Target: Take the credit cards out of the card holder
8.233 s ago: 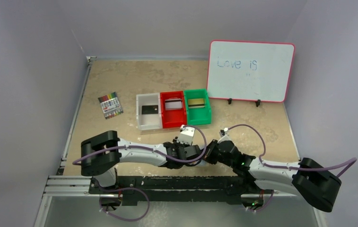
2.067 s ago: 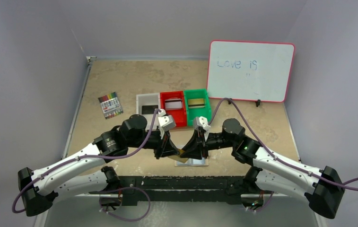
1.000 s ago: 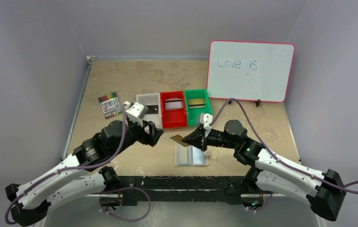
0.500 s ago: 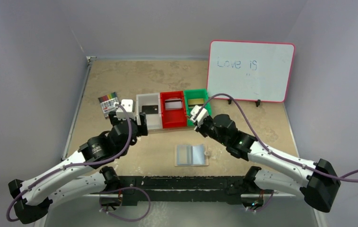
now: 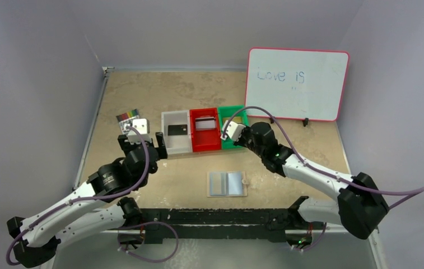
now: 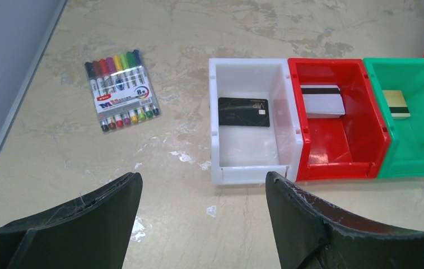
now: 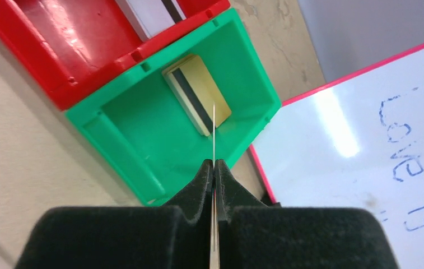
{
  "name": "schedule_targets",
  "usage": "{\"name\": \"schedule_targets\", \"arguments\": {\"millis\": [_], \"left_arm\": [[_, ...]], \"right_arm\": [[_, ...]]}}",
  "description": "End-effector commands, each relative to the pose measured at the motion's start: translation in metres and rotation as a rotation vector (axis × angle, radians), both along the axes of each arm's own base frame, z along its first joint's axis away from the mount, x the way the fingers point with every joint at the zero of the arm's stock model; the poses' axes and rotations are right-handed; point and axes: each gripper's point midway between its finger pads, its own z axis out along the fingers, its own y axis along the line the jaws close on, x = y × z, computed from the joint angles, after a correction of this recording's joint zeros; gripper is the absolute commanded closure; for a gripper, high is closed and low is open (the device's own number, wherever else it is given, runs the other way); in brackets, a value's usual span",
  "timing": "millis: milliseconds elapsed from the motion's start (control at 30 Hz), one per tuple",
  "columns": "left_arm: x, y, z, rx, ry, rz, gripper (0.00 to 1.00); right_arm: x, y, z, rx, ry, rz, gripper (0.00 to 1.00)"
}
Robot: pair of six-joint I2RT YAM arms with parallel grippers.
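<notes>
Pinching card (image 7: 214,131) edge-on above green bin (image 7: 142,134): right end effector (image 7: 214,163) | left end effector (image 6: 203,185): spread, empty

Your left arm (image 5: 66,206) and right arm (image 5: 310,168) share one build: white link shells between bulky black joint housings. Purple cables (image 5: 261,113) loop loosely along both, and a small white camera block (image 5: 138,126) caps each wrist. Your left jaws are broad and matte black, with pale scratches along their edges. Your right jaws are black too, tapering to thin tips above a smooth black block. Both bases sit on a black rail (image 5: 215,216).
</notes>
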Motion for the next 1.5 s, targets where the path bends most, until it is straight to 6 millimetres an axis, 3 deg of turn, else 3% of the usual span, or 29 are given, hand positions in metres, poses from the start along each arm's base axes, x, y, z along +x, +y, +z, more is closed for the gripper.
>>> {"name": "schedule_targets", "arguments": {"millis": [0,200,467,1100,1333,1467], "left_arm": [[0.003,0.005,0.012,0.001,-0.023,0.038,0.19],[0.004,0.006,0.010,0.021,-0.014,0.054,0.19],[0.004,0.005,0.008,0.039,-0.002,0.056,0.20],[0.004,0.008,0.009,0.048,-0.002,0.070,0.22],[0.003,0.010,0.010,0.043,-0.005,0.075,0.22],[0.003,0.012,0.011,0.042,-0.012,0.083,0.22]], "right_arm": [[0.031,0.011,0.045,0.020,-0.183,0.112,1.00],[0.034,0.029,0.053,0.014,-0.257,0.256,1.00],[0.054,0.026,0.009,-0.109,-0.103,0.313,1.00],[0.082,0.035,-0.006,-0.166,-0.102,0.352,1.00],[0.093,0.028,-0.037,-0.224,-0.035,0.329,1.00],[0.098,0.026,-0.041,-0.223,-0.027,0.328,1.00]]}}
